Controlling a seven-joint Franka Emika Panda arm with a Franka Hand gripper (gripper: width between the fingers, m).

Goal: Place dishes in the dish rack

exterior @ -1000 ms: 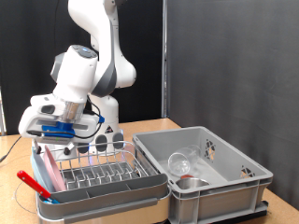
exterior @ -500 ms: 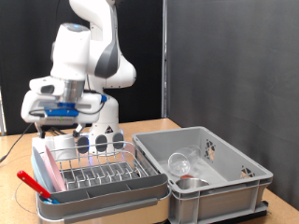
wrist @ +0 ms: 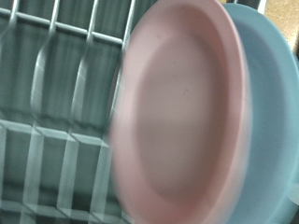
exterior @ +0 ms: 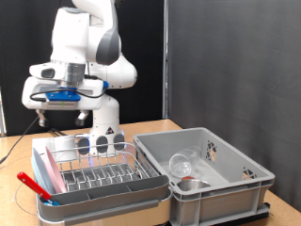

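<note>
The dish rack (exterior: 141,188), a pale tray with a wire grid, stands at the exterior view's lower left. A pink plate (exterior: 44,176) and a blue plate stand upright at its left end. The wrist view, which is blurred, shows the pink plate (wrist: 182,112), the blue plate (wrist: 271,103) and the rack's wires (wrist: 56,103). A red long-handled spoon (exterior: 31,184) sticks out at the rack's left front corner. The steel bowl (exterior: 182,167) and the clear glass (exterior: 207,153) lie in the grey crate. My gripper (exterior: 59,113) hangs well above the rack's left end; nothing shows between its fingers.
The deep grey crate (exterior: 235,188) stands right of the rack, close against it. The robot's base (exterior: 103,122) rises behind the rack. A dark curtain closes the back. Bare wooden table shows behind the crate and at the far left.
My gripper has risen from just above the rack's left end to well above it. The plates, spoon, bowl and glass have not moved.
</note>
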